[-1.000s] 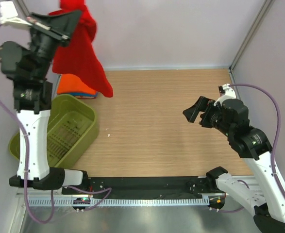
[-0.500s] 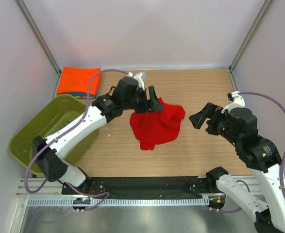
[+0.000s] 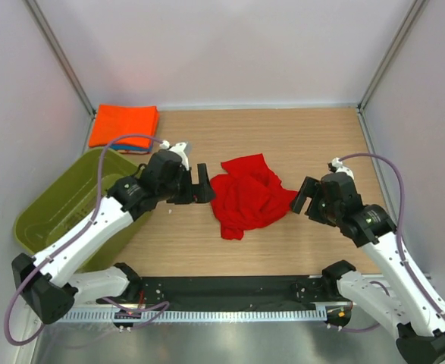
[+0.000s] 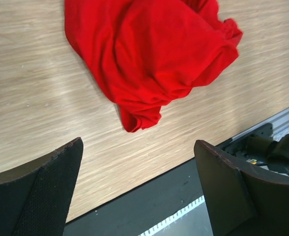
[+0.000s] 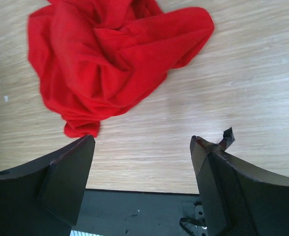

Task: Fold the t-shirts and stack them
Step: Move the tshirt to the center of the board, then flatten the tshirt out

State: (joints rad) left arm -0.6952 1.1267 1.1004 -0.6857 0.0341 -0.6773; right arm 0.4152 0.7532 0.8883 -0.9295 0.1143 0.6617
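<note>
Red t-shirt [image 3: 246, 196] crumpled mid-surface, awaiting folding.
Both arms' jaws flank it, open and empty, placed to spread it flat.

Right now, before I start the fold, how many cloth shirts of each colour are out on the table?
Deep red crumpled cloth t-shirt: 1
Bright orange folded cloth t-shirt: 1
Blue cloth t-shirt, only an edge showing under the orange one: 1
Total: 3
</note>
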